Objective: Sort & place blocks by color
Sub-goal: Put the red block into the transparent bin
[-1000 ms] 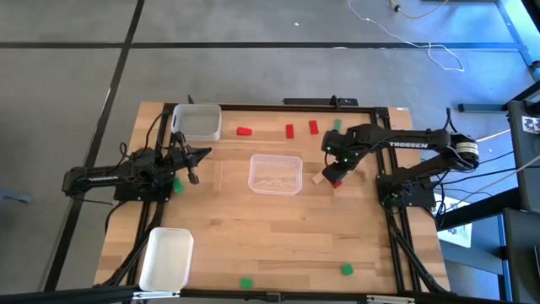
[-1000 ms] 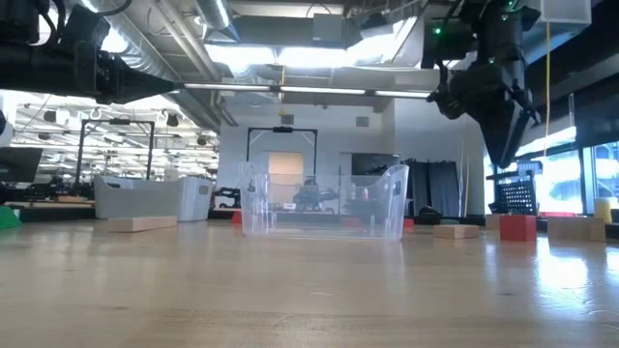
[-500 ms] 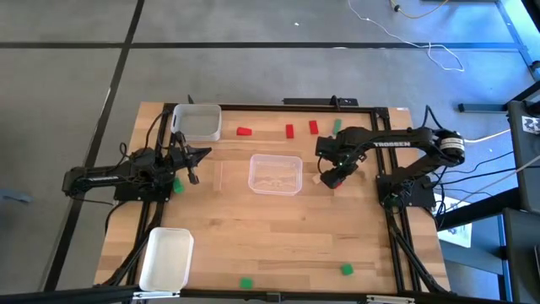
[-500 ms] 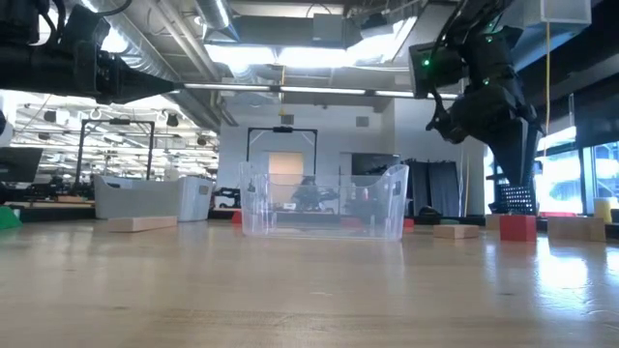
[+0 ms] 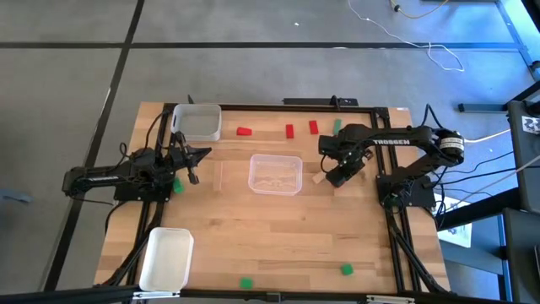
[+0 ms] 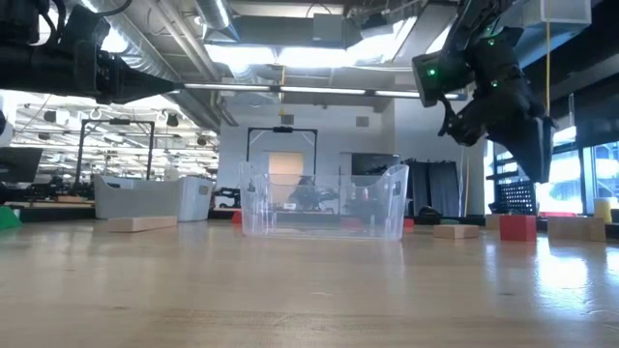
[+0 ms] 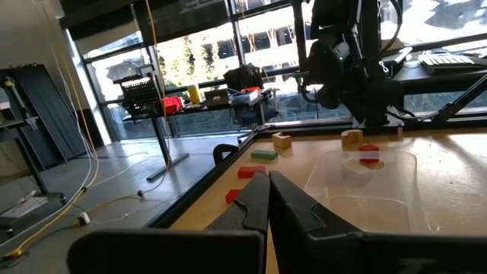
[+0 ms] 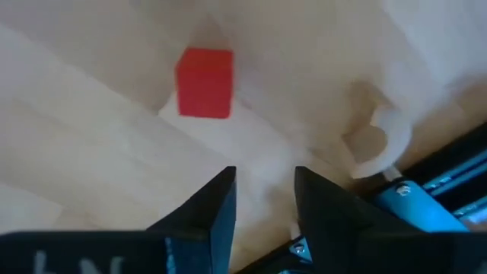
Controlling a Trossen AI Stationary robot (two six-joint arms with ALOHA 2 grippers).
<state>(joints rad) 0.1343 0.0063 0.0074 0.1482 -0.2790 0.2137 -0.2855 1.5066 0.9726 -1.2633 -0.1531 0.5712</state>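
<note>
Right gripper (image 8: 262, 198) hangs above the table, fingers partly apart with a narrow gap, holding nothing. Red cube (image 8: 204, 83) sits on bare wood just ahead of the fingertips, not touched; in the high view it's hidden under the gripper (image 5: 341, 173).

Cube looks like painted wood: probably light, stiff, not fragile, faces maybe a bit slick. Best bet is to pinch two opposite flat faces, square on, mid-height; the gap looks about cube-wide, so it may need opening more first.

Tan block (image 5: 318, 178) lies just beside, toward the clear tray (image 5: 275, 174), which is near on that side. Table's right edge and the arm base are on the other side, so room is tight there; lifting straight up is open.

Other blocks: three red (image 5: 244, 131) along the far side, greens (image 5: 345, 269) near the front edge, well apart.

Left gripper (image 7: 268, 199) is closed and empty, parked at the left edge by the grey tray (image 5: 199, 122).
</note>
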